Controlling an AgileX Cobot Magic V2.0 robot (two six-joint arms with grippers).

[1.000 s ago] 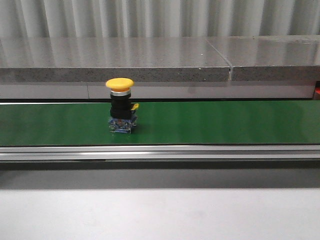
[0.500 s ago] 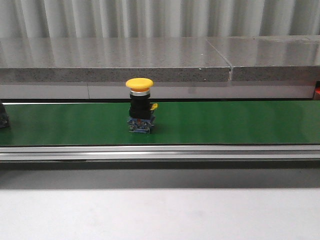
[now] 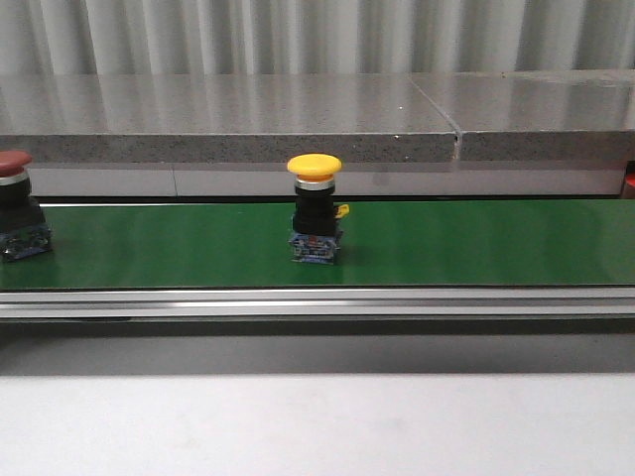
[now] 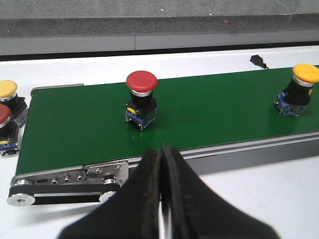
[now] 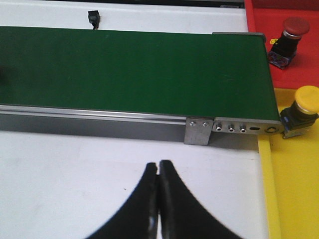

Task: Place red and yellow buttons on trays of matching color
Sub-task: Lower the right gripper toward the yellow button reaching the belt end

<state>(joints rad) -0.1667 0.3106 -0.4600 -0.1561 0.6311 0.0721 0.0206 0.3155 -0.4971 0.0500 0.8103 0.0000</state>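
A yellow button [image 3: 315, 220] stands upright on the green conveyor belt [image 3: 446, 243], near its middle; it also shows as the yellow button [image 4: 298, 88]. A red button [image 3: 15, 203] stands on the belt at the left edge and shows as the red button [image 4: 141, 98]. My left gripper [image 4: 162, 149] is shut and empty, over the white table short of the belt. My right gripper [image 5: 158, 164] is shut and empty too. The red tray [image 5: 294, 69] holds a red button [image 5: 287, 40]; the yellow tray [image 5: 294, 179] holds a yellow button [image 5: 302, 110].
Off the belt's start, one more yellow button [image 4: 9, 94] and one more red button [image 4: 4, 127] stand on the table. A small black sensor [image 5: 93, 17] sits behind the belt. A grey stone ledge [image 3: 298, 119] runs behind the conveyor.
The yellow button has ridden the belt to the right. A red button has come into the front view at the left edge.
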